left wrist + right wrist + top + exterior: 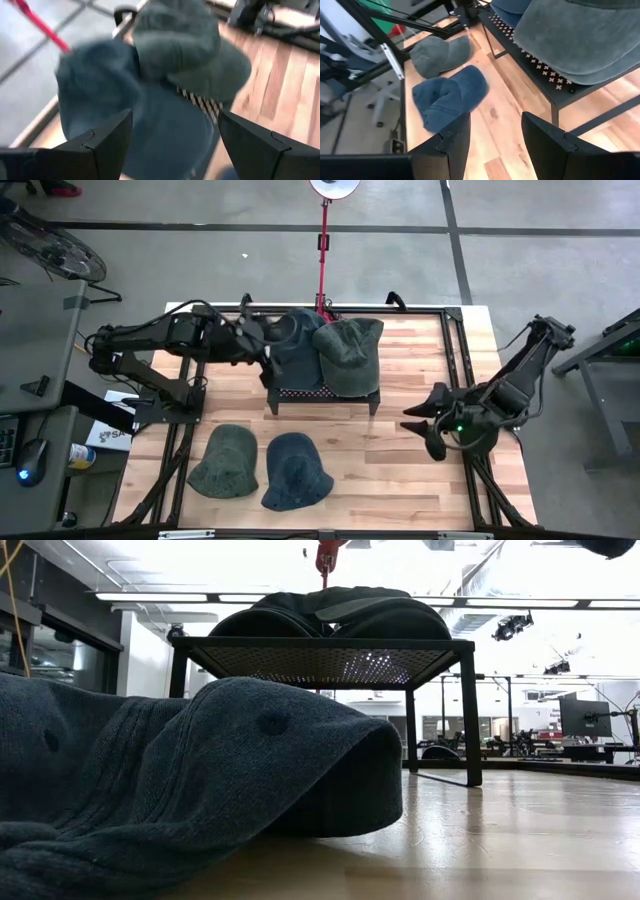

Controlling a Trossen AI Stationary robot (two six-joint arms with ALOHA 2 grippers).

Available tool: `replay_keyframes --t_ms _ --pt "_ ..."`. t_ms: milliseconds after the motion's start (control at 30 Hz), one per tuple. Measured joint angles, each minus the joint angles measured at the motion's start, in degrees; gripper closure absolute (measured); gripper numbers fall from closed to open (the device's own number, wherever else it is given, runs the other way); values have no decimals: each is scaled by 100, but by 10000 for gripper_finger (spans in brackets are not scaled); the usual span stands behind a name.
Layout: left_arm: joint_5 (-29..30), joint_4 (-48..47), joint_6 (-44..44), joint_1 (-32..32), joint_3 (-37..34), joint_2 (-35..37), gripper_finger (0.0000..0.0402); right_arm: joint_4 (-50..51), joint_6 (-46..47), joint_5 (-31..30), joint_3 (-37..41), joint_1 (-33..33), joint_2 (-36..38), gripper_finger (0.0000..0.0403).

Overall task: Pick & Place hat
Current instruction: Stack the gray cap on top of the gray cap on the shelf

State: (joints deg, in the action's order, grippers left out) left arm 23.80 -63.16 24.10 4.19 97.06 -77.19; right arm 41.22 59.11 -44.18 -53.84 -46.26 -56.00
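The left gripper [268, 366] hangs with its fingers spread apart over the blue hat [296, 350] on the black mesh rack [322, 395], holding nothing. A green hat [348, 352] lies beside it on the rack. The right gripper [432, 428], fingers apart and empty, waits over the table [400, 470]. Another green hat [224, 462] and another blue hat [295, 472] lie on the table's near side.

Two blue hats [297, 471] [296, 345], two grey-green hats [224, 461] [349, 352]; black perforated rack [322, 393]; light wood-plank surface [400, 470]; red pole [324, 250] beyond the left pincer [265, 352].
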Motion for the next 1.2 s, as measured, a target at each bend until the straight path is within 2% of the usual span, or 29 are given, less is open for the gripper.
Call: replay_keyframes --t_ms 133,433,700,900,1200 --pt "40 -683 715 352 1 0 112 -235 -67 49 259 2 345 234" --pt "405 -1953 2512 1384 -195 0 112 -300 -548 -45 301 2 687 234" --pt "345 -1940 3639 2120 -971 -4 112 -308 -586 -108 301 4 557 234" --pt "145 -1723 4341 2550 -1541 0 112 -710 -852 -45 301 6 308 234" --pt "-842 -1048 5260 2985 -2576 0 112 -890 -891 -47 301 8 233 234"
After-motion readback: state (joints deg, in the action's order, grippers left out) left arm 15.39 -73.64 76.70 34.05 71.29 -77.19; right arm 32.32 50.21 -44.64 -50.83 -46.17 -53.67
